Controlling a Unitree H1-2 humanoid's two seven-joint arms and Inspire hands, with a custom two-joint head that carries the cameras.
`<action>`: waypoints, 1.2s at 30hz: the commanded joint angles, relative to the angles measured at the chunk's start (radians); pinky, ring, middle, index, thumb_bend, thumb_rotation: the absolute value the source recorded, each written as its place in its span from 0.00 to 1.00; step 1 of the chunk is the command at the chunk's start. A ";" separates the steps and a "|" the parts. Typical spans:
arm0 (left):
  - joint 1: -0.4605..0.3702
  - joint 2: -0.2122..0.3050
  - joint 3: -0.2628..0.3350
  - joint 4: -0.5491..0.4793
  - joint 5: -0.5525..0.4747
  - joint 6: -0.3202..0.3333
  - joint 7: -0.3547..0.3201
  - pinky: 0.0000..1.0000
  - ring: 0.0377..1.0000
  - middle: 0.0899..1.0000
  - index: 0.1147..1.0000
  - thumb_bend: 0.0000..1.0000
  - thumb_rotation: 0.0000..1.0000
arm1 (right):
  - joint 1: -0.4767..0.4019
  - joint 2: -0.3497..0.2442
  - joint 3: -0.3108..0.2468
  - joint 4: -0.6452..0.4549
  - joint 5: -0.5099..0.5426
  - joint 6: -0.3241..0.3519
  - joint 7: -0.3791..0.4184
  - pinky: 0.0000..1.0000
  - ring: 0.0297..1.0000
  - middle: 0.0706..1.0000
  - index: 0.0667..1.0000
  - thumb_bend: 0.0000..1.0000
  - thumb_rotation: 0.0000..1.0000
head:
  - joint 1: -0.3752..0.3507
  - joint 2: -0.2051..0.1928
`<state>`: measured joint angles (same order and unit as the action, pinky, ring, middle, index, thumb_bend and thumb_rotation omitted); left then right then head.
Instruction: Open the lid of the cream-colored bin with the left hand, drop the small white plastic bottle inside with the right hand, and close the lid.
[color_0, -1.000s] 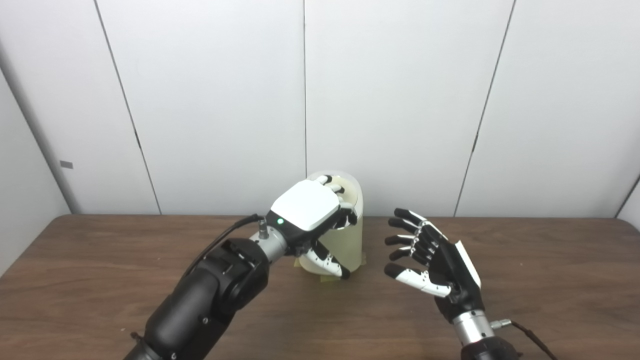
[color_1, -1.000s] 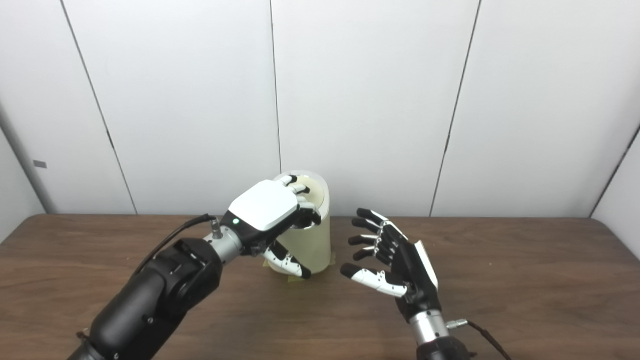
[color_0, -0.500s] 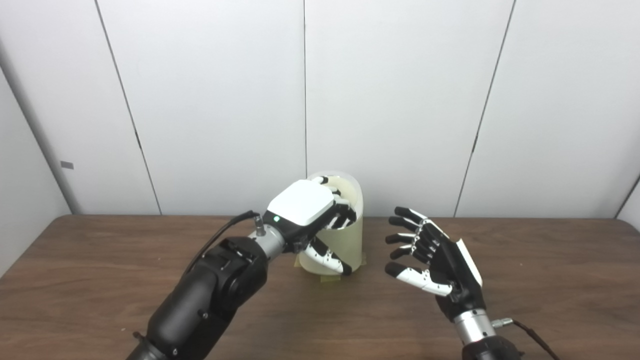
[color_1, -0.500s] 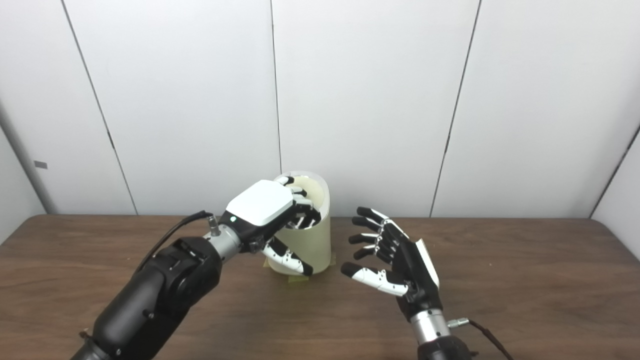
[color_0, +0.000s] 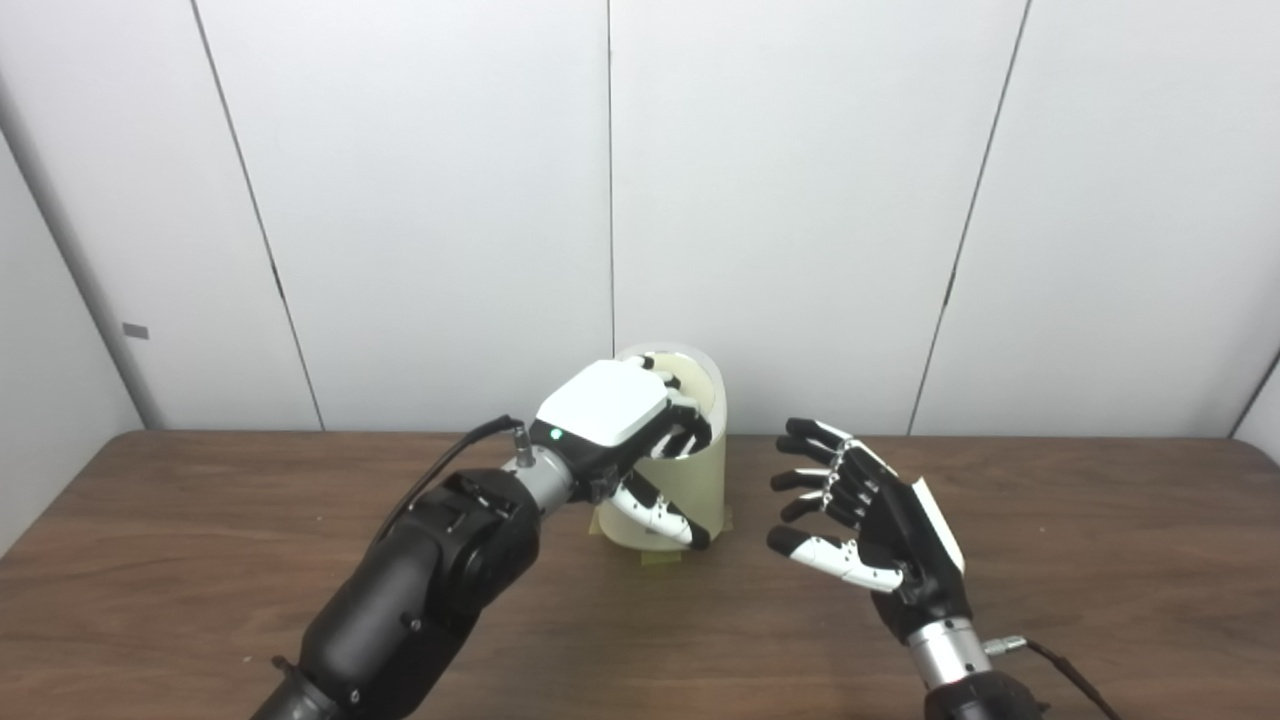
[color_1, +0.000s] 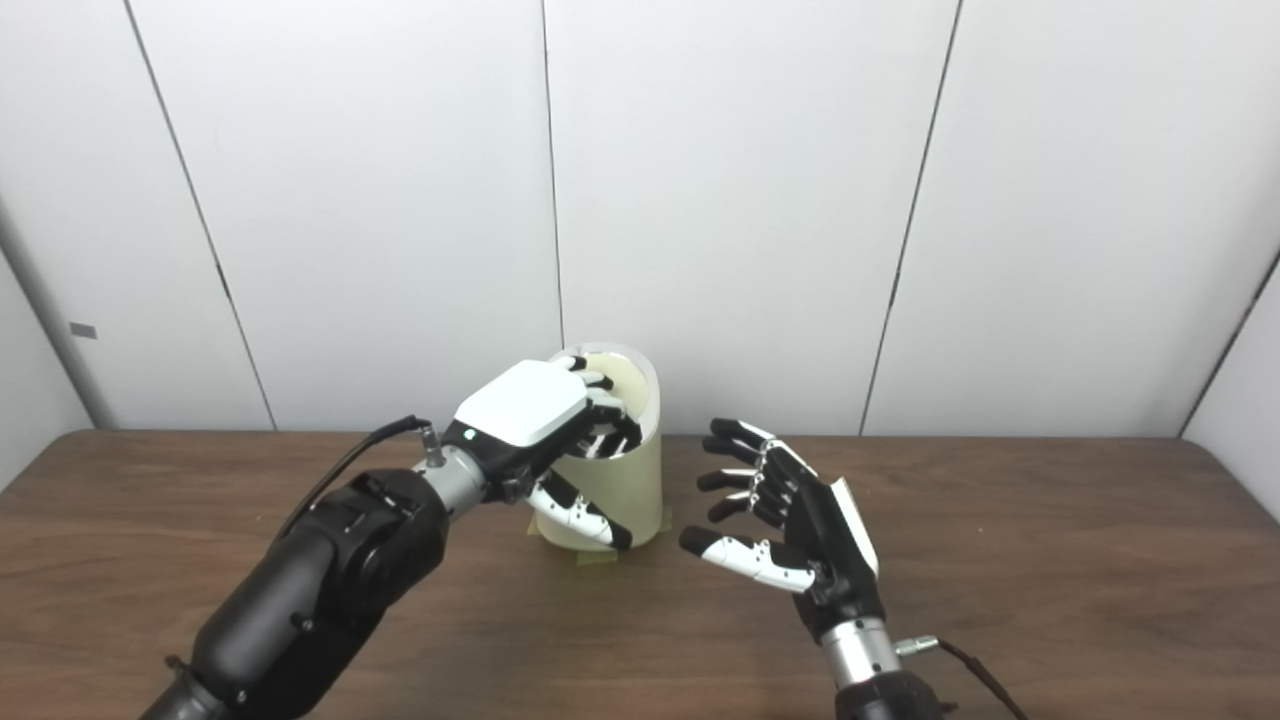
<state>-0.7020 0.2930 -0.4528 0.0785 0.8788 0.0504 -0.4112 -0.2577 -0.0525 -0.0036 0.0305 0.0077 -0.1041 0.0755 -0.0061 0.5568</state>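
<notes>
The cream-colored bin (color_0: 703, 492) stands at the back middle of the brown table (color_0: 200, 520). Its lid (color_0: 702, 374) is tilted up at the back, and the dark mouth shows under it. My left hand (color_0: 610, 405) is on top of the bin, its fingers curled against the raised lid and over the mouth, its thumb (color_0: 660, 520) lying across the front wall. My right hand (color_0: 870, 515) is open and empty, palm toward the bin, a little to its right and above the table. No small white bottle is in view.
Strips of yellowish tape (color_0: 660, 558) lie under the bin's base. A white panelled wall (color_0: 800, 200) rises right behind the table. A cable (color_0: 1050, 662) trails from my right wrist. Bare tabletop lies to the far left and far right (color_0: 1120, 540).
My left hand has turned a little, almost in place, its fingers still curled at the lid, so more of the bin's mouth shows. The right hand has hardly moved.
</notes>
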 joint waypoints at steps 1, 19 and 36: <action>0.012 0.012 -0.010 0.058 -0.004 0.054 -0.081 1.00 0.91 0.77 0.72 0.94 0.42 | -0.035 0.000 -0.001 -0.028 0.001 -0.024 -0.007 0.48 0.62 0.74 0.73 0.73 0.30 | 0.000 0.001; -0.007 0.039 -0.045 0.034 -0.043 0.138 -0.189 1.00 0.92 0.77 0.72 0.96 0.46 | -0.038 -0.001 0.000 -0.036 -0.008 -0.007 -0.011 0.49 0.62 0.74 0.72 0.73 0.33 | 0.008 0.004; 0.010 0.073 0.121 -0.175 -0.040 0.035 0.049 1.00 0.90 0.76 0.75 0.87 0.48 | -0.045 0.009 -0.004 -0.014 -0.003 -0.021 -0.013 0.49 0.62 0.73 0.71 0.71 0.31 | 0.014 -0.006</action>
<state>-0.6387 0.3503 -0.3579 -0.0518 0.8227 0.0982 -0.4067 -0.2594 -0.0490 -0.0062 0.0382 -0.0049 -0.0874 0.0702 0.0077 0.5492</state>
